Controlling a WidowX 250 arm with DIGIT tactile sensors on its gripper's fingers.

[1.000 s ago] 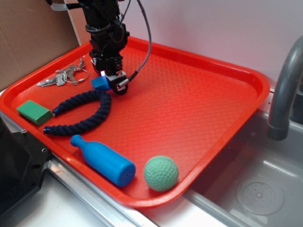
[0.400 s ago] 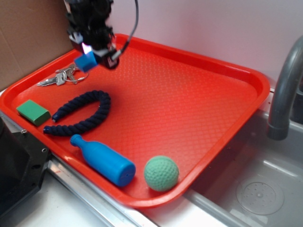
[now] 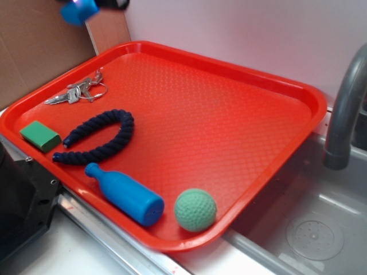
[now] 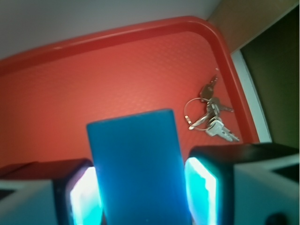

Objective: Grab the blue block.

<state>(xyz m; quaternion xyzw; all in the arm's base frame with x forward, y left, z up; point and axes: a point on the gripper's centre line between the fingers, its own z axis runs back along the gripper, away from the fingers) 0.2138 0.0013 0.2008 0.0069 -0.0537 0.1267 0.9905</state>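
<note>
Hand (image 4: 140, 187) gripping blue block (image 4: 138, 168), above tray (image 4: 117, 70)

no readable text, label, brand, number or sign on anything in either view

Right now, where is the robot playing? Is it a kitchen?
Probably a kitchen sink area, real or pretend. A grey faucet curves over a metal sink with a drain, and the red tray of toys sits beside it.

glossy textured plastic tray (image 3: 229, 114), shiny metal keys (image 3: 77, 93), braided cloth rope (image 3: 103, 137), dimpled matt ball (image 3: 195, 209), smooth blue block (image 4: 138, 168)
</note>
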